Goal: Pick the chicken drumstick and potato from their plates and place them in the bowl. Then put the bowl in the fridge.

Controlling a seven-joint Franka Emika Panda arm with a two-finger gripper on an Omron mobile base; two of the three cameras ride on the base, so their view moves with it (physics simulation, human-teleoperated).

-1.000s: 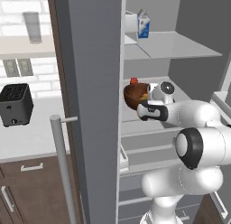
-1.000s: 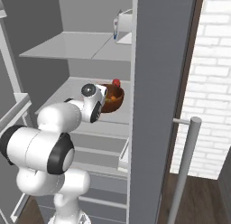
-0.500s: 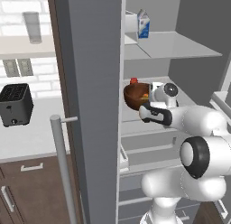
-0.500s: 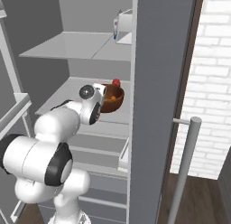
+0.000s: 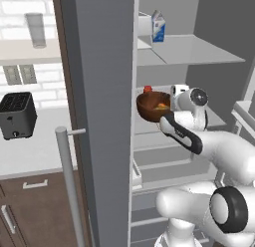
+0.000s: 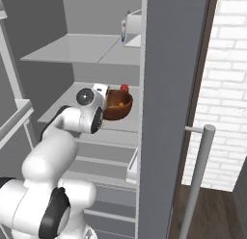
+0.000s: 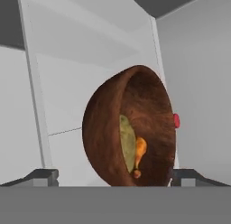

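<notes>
- No readable writing anywhere; the carton [image 5: 158,26] on the top shelf shows just a blue-and-white blur.
- Bowl [image 5: 154,105] sits on the fridge [image 6: 171,64] middle shelf, near its front edge, drumstick [image 7: 139,151] and potato [image 7: 127,143] inside.
- Gripper [image 7: 115,175] is spread wide, fingertips [image 7: 41,175] flanking the bowl, not clamping.
- Small red object [image 6: 124,88] just behind the bowl.

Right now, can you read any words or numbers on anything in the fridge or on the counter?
No words or numbers can be read anywhere.
Milk carton on the top fridge shelf: blue-and-white print, too small and blurred to read.
Toaster on the counter: no lettering can be made out.
Wooden bowl on the middle shelf: no label.
Fridge door: plain grey, no sign.
</notes>
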